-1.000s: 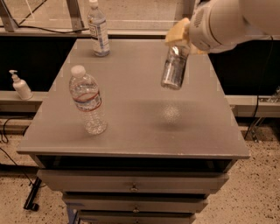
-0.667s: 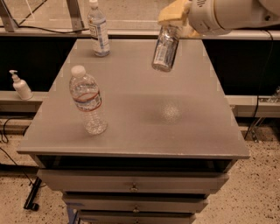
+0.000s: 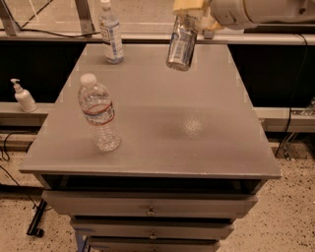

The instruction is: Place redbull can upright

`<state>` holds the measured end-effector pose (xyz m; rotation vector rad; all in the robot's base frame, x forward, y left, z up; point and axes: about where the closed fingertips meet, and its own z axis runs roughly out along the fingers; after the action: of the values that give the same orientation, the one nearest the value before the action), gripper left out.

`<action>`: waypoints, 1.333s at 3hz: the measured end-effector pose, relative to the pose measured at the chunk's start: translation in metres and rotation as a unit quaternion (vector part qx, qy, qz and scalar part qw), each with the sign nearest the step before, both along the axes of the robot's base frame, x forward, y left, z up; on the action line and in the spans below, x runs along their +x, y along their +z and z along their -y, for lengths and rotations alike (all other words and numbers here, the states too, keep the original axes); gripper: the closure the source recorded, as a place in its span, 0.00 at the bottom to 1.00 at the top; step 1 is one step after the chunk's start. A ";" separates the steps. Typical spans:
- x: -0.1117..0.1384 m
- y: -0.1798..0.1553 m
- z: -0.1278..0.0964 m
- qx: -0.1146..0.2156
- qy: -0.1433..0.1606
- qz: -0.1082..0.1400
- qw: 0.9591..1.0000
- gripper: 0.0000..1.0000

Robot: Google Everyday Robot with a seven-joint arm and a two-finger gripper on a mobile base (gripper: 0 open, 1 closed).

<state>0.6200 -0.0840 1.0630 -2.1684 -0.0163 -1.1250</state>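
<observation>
High just right of centre: gripper fingers clamped on top of the redbull can, dangling it base-down, slightly tilted, above the surface, ready for upright set-down.

Tan-yellow gripper at the top edge, on a white arm, clasping the silver-and-blue redbull can. Matte grey table below. Clear water bottle, white cap, red-banded label. White soap dispenser; dark-speckled floor.
</observation>
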 end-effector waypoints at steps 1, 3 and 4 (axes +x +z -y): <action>0.007 0.000 0.010 0.045 0.024 0.028 0.998 1.00; 0.012 -0.010 -0.005 0.106 0.196 0.097 0.970 1.00; 0.003 -0.015 -0.008 0.074 0.232 0.121 0.962 1.00</action>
<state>0.6233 -0.0763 1.0478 -1.7573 -0.5078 -1.0637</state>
